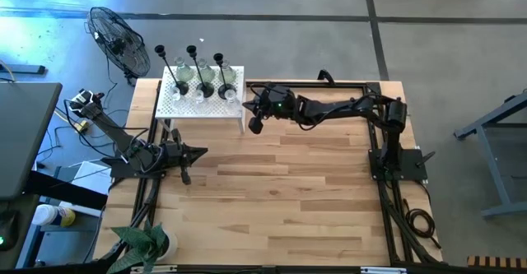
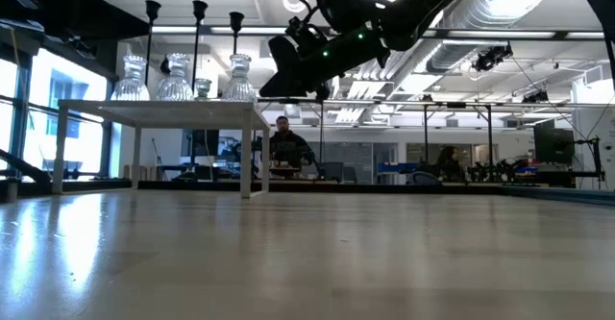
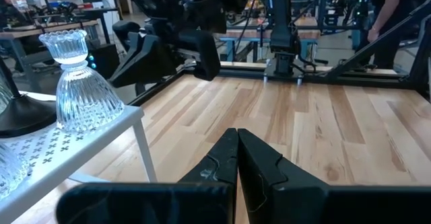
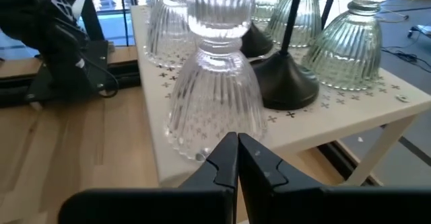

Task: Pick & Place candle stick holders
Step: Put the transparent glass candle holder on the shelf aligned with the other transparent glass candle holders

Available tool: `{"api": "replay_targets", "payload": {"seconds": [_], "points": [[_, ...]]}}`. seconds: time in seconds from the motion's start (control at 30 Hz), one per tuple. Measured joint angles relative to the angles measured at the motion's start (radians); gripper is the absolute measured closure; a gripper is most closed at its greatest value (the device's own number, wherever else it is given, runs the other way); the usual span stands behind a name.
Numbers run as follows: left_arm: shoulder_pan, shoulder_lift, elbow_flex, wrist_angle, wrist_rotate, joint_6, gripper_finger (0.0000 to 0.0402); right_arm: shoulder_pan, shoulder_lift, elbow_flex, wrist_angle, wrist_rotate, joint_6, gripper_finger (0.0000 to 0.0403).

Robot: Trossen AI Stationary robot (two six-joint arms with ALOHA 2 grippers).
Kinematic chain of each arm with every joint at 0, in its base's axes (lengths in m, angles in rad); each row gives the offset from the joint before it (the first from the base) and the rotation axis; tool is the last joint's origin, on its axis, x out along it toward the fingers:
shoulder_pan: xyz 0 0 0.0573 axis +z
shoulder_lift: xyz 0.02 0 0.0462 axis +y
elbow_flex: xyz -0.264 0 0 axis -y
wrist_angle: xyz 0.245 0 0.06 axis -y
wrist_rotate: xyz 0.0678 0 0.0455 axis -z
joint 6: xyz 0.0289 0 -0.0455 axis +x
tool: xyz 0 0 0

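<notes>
Three black candle stick holders [image 1: 203, 81] and several squat clear-glass ones [image 1: 233, 98] stand on their bases on the white perforated stand [image 1: 169, 101] at the table's far left. My right gripper [image 4: 237, 150] is shut and empty. It hovers at the stand's right near corner [image 1: 255, 123], just short of the nearest glass holder [image 4: 215, 96], with a black holder's domed base [image 4: 289, 83] behind that. My left gripper [image 3: 237, 151] is shut and empty, high over the table in front of the stand [image 1: 198, 152].
A black wire-cage fan [image 1: 119, 39] stands beyond the table's far left corner. A potted plant [image 1: 148, 241] sits at the near left corner. Bare wood [image 1: 288, 192] spreads across the table's middle and near side. People [image 2: 283, 142] show in the room behind.
</notes>
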Motion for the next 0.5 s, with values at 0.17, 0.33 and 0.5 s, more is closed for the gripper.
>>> {"api": "replay_targets", "payload": {"seconds": [0.17,0.33,0.5], "points": [[0.000,0.000,0.000,0.000,0.000,0.000,0.0399,0.000,0.000,0.000,0.006,-0.012,0.000,0.0402],[0.000,0.000,0.000,0.000,-0.001,0.000,0.0399,0.000,0.000,0.000,0.011,-0.034,0.003,0.0402],[0.000,0.000,0.000,0.001,-0.001,0.000,0.0399,0.000,0.003,0.000,0.011,-0.038,0.003,0.0403]]}}
